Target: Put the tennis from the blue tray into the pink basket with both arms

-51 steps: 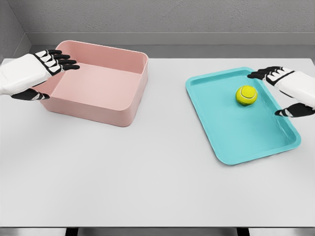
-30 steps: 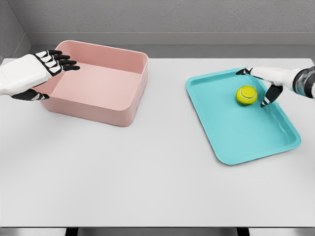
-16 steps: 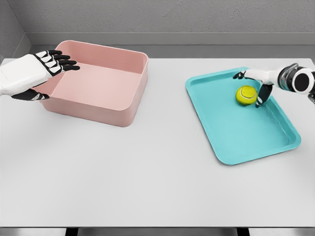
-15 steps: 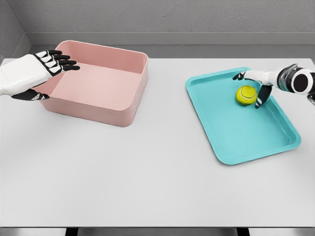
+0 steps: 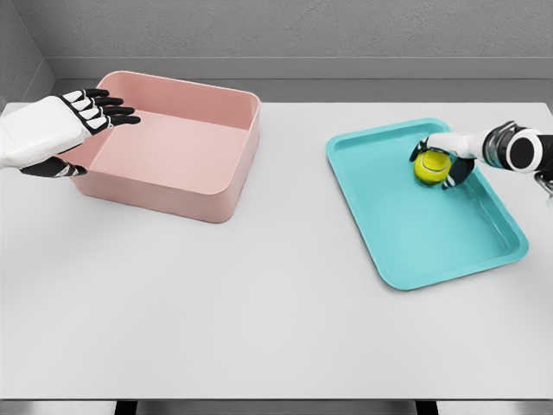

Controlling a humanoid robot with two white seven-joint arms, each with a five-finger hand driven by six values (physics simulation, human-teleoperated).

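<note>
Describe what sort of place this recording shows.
Probably a simulated tabletop test bench: a plain white table against bare grey walls, holding only a pink plastic basket and a turquoise tray.

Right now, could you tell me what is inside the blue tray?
Only the tennis ball lies in the blue tray, near its far end, with the right hand closed around it. The ball's far side is covered by the fingers.

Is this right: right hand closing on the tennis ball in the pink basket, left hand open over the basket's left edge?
Not quite. The head view shows the tennis ball in the blue tray, not the pink basket. The rest holds: the right hand is closing on the ball, and the left hand is open over the basket's left edge.
</note>
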